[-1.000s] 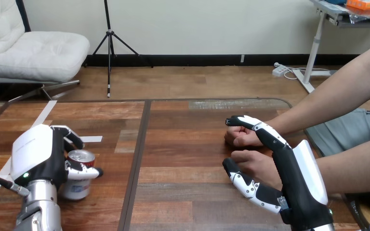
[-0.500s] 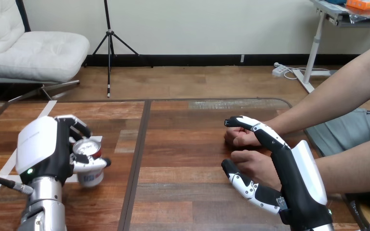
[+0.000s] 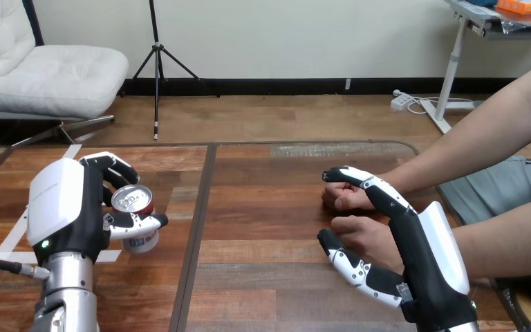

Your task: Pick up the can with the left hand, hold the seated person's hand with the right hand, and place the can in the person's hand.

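Head view, near to far.

- Right hand (image 3: 425, 266) comes up from the bottom edge on the bench's (image 3: 269, 277) right half. Its fingers (image 3: 377, 188) are released and spread wide: thumb low on the near side, long fingers arching over the far side. The person's nearer hand (image 3: 366, 235) lies in the gap between them. Nothing is clamped, and I cannot tell whether there is contact.
- Nearer hand looks loosely closed, knuckles toward the bench's middle, with no upturned palm on offer.
- Left hand (image 3: 66, 207) stands on the left half, fingers and thumb wrapped round the can (image 3: 133, 199). The can leans, its silver top tipped toward the camera. It looks raised off the wood, though the base is too close to the surface to be sure.
- A dark seam (image 3: 197, 228) runs between the can and both of the person's hands, and the can is well apart from them.
- Person's farther hand (image 3: 344, 200) is a fist resting on the bench, under the right fingertips.

Risks, as I judge them:
- A leaning can in a side grasp may slide or rotate during the carry across.
- With no palm open, a release would drop it onto knuckles and it would roll away.
- Arched right fingers sit in the likely approach path, so a low carry could clip them.
- Closing the right hand hard could pinch the person.
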Available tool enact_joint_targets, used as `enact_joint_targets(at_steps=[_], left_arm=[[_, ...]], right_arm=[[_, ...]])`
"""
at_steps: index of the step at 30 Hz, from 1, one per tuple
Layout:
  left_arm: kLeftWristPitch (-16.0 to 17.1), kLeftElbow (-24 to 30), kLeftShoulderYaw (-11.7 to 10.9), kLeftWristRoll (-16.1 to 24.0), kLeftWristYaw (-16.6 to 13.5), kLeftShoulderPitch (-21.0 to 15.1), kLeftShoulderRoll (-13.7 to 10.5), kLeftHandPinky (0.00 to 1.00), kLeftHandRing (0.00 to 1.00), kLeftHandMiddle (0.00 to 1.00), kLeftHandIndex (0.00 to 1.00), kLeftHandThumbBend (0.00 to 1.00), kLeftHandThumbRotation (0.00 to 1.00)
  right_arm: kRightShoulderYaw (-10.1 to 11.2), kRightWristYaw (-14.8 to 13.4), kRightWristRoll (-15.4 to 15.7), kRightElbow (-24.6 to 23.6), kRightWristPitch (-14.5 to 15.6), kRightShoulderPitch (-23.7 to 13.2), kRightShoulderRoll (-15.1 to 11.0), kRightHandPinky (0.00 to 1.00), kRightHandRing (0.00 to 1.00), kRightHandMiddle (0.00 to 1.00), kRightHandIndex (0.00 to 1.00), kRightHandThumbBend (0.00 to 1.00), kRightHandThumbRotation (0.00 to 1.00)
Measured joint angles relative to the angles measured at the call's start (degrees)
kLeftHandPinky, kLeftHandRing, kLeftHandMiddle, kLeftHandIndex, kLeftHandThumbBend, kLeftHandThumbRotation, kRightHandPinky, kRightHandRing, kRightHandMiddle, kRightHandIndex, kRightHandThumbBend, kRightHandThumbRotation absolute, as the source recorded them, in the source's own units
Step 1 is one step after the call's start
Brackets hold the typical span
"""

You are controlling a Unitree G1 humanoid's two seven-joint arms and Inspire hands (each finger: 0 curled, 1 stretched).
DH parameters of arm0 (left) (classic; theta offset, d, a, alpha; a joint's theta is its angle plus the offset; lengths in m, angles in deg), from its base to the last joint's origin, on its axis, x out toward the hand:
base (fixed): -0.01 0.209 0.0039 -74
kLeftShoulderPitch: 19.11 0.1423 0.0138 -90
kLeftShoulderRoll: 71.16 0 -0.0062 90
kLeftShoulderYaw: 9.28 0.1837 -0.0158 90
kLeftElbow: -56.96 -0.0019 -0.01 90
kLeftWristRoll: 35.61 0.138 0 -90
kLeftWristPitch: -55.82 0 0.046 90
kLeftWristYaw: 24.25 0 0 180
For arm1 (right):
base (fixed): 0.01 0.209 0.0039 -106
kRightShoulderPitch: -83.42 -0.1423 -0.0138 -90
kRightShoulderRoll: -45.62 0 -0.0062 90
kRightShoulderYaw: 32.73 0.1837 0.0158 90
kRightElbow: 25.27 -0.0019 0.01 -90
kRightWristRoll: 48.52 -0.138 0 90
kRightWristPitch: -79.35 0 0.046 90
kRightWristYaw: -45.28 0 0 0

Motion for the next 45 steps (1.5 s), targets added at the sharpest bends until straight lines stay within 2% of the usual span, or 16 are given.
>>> enact_joint_targets(at_steps=[5, 25, 30, 36, 45], left_arm=[[1.62, -0.68, -0.03, -0.08, -1.27, 0.0, 0.02, 0.33, 0.39, 0.45, 0.46, 0.83, 0.0], [4.25, -4.21, -0.13, -0.41, -4.27, 0.05, 0.29, 0.33, 0.38, 0.44, 0.46, 0.84, 0.0], [5.48, -4.68, -0.54, -1.51, -4.72, 0.27, 1.23, 0.32, 0.37, 0.44, 0.46, 0.85, 0.0], [6.82, -4.68, -0.71, -3.16, -4.68, 0.67, 2.88, 0.31, 0.36, 0.43, 0.45, 0.84, 0.0], [8.74, -3.96, -0.45, -4.89, -2.64, 1.76, 5.77, 0.32, 0.38, 0.44, 0.45, 0.82, 0.0]], right_arm=[[0.0, -0.03, 0.02, 0.0, 0.01, 0.0, 0.0, 0.85, 0.86, 0.82, 0.76, 0.45, 0.01], [-0.04, -0.04, 1.63, -0.11, 1.74, 0.0, -0.01, 0.83, 0.84, 0.8, 0.74, 0.45, 0.05], [-0.07, 0.0, 1.77, -0.29, 2.23, 0.0, -0.01, 0.83, 0.83, 0.8, 0.74, 0.46, 0.05], [-0.07, 0.2, 1.7, -1.03, 3.43, 0.02, 0.0, 0.82, 0.83, 0.8, 0.74, 0.47, 0.01], [-0.02, 0.32, 1.05, -2.32, 3.56, -0.07, -0.05, 0.81, 0.82, 0.8, 0.74, 0.49, 0.0]])
